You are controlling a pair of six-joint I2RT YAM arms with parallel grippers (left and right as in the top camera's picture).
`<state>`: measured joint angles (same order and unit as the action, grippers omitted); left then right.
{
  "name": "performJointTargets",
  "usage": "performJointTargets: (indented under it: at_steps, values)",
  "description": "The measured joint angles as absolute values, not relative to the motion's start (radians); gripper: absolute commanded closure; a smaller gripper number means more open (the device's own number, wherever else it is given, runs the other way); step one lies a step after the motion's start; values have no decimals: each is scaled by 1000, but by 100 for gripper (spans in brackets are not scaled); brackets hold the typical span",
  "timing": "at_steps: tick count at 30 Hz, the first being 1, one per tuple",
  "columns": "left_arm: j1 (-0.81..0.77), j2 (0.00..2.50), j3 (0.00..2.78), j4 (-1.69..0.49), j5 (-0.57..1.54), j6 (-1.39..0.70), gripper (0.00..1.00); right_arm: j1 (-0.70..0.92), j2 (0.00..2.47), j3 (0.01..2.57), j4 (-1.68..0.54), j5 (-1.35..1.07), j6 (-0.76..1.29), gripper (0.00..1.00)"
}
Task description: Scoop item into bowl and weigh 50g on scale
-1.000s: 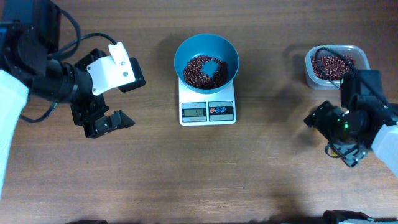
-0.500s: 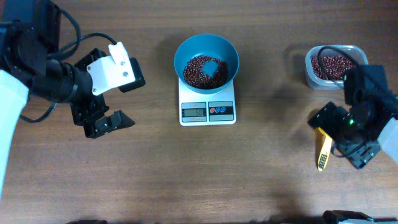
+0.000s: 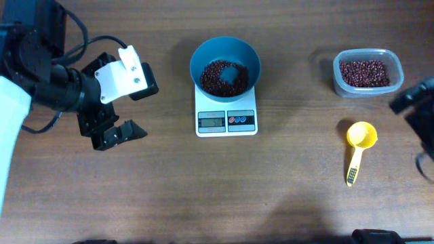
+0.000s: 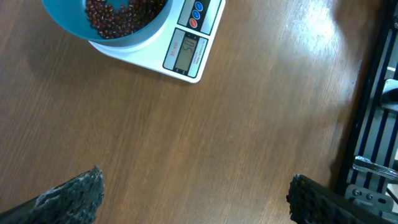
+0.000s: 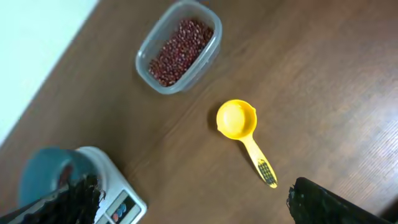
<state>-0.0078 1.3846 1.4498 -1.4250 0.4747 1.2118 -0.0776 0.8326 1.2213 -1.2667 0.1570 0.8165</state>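
The blue bowl [image 3: 225, 49] stands on the white scale [image 3: 225, 120] at the table's middle and holds a pile of reddish-brown beans [image 3: 221, 77]. My left gripper [image 3: 145, 108] is open and empty, left of the scale above bare wood. The left wrist view shows the bowl [image 4: 68, 28], the scale [image 4: 186, 53] and the open jaws [image 4: 196, 199]. My right gripper [image 5: 193, 199] is open and empty; the overhead view shows only part of that arm [image 3: 415, 102] at the right edge. A yellow scoop [image 3: 360, 135] lies empty on the table below the tub.
A clear plastic tub [image 3: 367, 71] with more beans stands at the back right; it also shows in the right wrist view [image 5: 179, 53], above the scoop [image 5: 236, 119]. The scale [image 5: 118, 202] and bowl [image 5: 46, 171] sit at that view's lower left.
My right arm has pulled back to the right edge and left the yellow scoop lying on the table. The tub is now uncovered. The left arm has not moved.
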Motion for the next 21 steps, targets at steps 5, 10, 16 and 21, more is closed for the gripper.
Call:
performJointTargets:
  at_steps: [5, 10, 16, 21]
  values:
    - [-8, 1385, 1450, -1424, 474, 1212, 1, -78, 556, 1228, -1378, 157, 816, 1]
    - [-8, 1385, 1450, -1425, 475, 1212, 1, -78, 490, 1228, -1415, 157, 819, 1]
    - [-8, 1385, 1450, -1424, 475, 1212, 1, -78, 490, 1228, -1395, 176, 801, 2]
    - [-8, 1385, 1450, -1425, 475, 1212, 1, -78, 435, 1227, -1293, 129, 521, 1]
